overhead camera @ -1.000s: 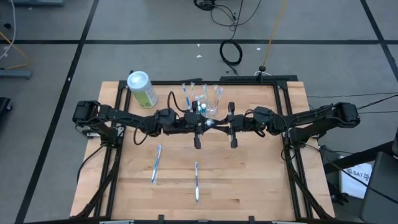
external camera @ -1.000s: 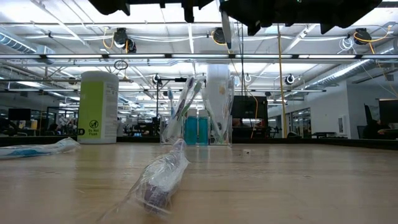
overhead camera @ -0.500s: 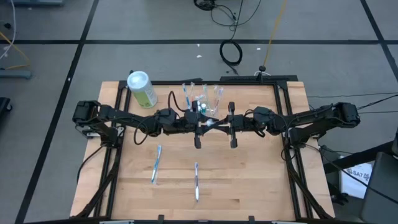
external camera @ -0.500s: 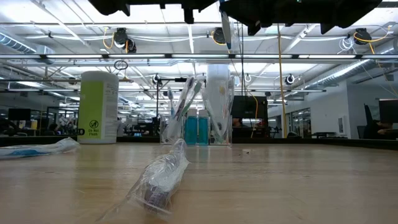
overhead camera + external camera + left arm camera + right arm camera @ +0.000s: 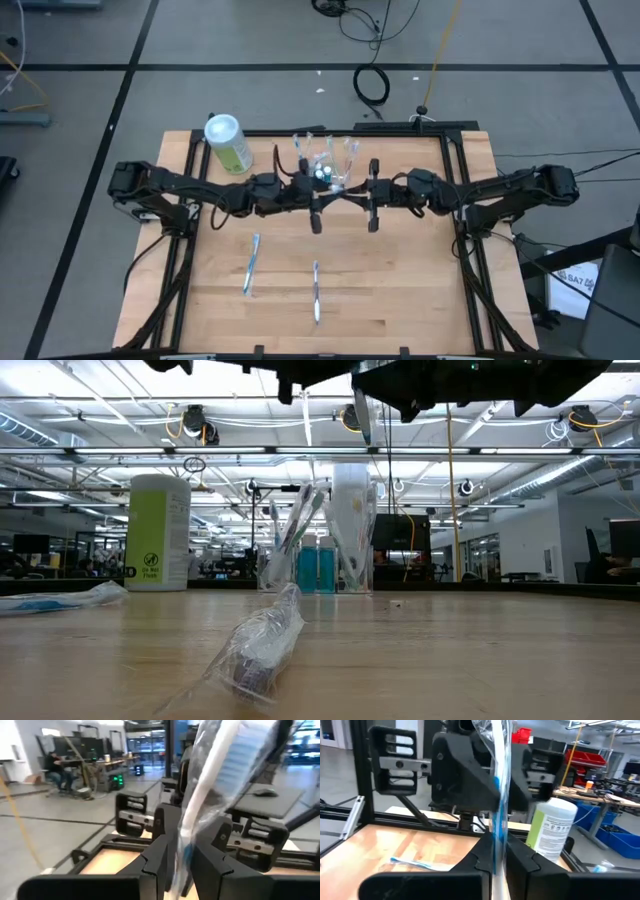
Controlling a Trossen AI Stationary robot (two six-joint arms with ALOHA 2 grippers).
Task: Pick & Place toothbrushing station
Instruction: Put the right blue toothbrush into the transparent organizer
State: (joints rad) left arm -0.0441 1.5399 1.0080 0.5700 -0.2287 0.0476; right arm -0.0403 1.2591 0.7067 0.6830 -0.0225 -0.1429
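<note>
High above the table's middle my two grippers meet tip to tip. My right gripper point(image 5: 352, 195) point(image 5: 497, 860) is shut on a toothbrush in a clear wrapper point(image 5: 496, 780) point(image 5: 220, 765), which stands upright. My left gripper point(image 5: 333, 195) point(image 5: 180, 865) is open, with one finger on either side of the same toothbrush. I cannot tell whether the left fingers touch the wrapper. The toothbrushing station point(image 5: 325, 160) point(image 5: 320, 545), a clear holder with brushes in it, stands on the table just beyond the grippers. My right gripper pinches the wrapped toothbrush's handle point(image 5: 495, 837) between its two fingers. The fingers lie level, come from the table's right and cross the handle. The toothbrush stands upright, bristle end up, clear of the table.
A green-and-white canister point(image 5: 228, 142) point(image 5: 158, 532) stands at the far left. Two wrapped toothbrushes point(image 5: 250, 265) point(image 5: 316, 292) lie on the near half of the wooden table point(image 5: 420, 290). A black frame point(image 5: 455, 230) borders the table's sides.
My left arm has drawn back a little toward the table's left edge and its wrist has tipped. The toothbrush stays upright between the grippers, and my right arm has kept still.
</note>
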